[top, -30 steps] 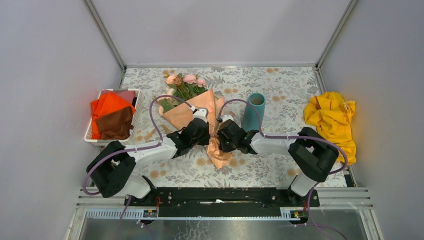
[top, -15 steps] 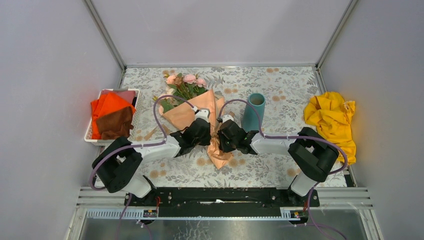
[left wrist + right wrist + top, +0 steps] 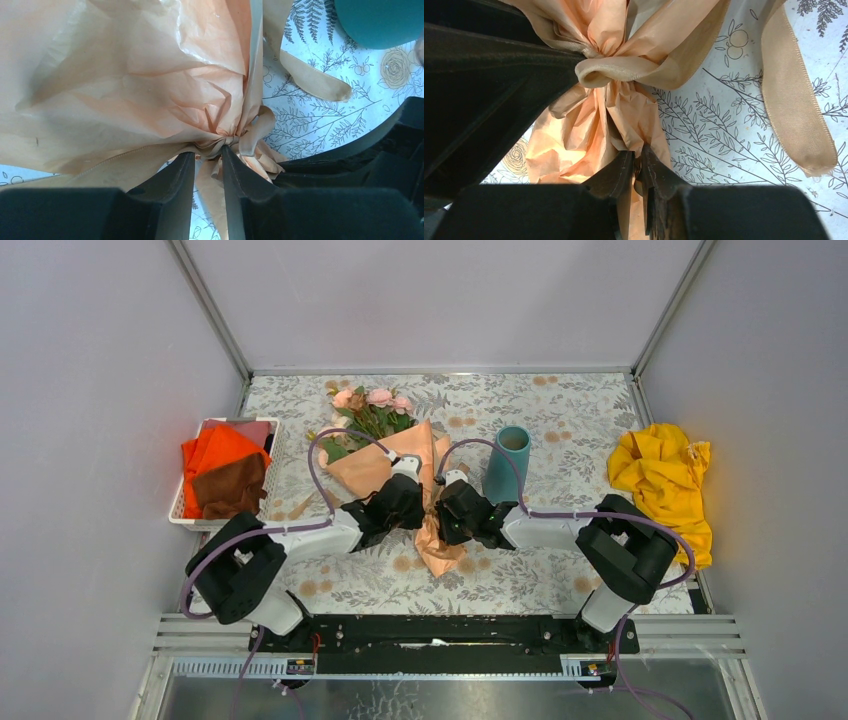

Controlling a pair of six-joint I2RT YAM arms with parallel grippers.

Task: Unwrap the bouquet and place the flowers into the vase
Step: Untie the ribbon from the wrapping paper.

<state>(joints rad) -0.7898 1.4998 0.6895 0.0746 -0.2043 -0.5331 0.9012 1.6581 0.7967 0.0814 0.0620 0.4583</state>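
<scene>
The bouquet (image 3: 385, 468) of pink and peach roses (image 3: 372, 400) in crinkled peach kraft paper lay mid-table on the leaf-printed tablecloth (image 3: 570, 410), with blooms toward 11 o'clock and the paper tail toward 6 o'clock. The small teal cylindrical vase (image 3: 510, 462) stood upright just beside it at 3 o'clock. The left gripper (image 3: 207, 159), at 9 o'clock of the tied waist, had its fingers narrowly parted right at the tan satin ribbon (image 3: 624, 70) knot. The right gripper (image 3: 636, 159), from 3 o'clock, was nearly closed on crumpled paper below the knot.
</scene>
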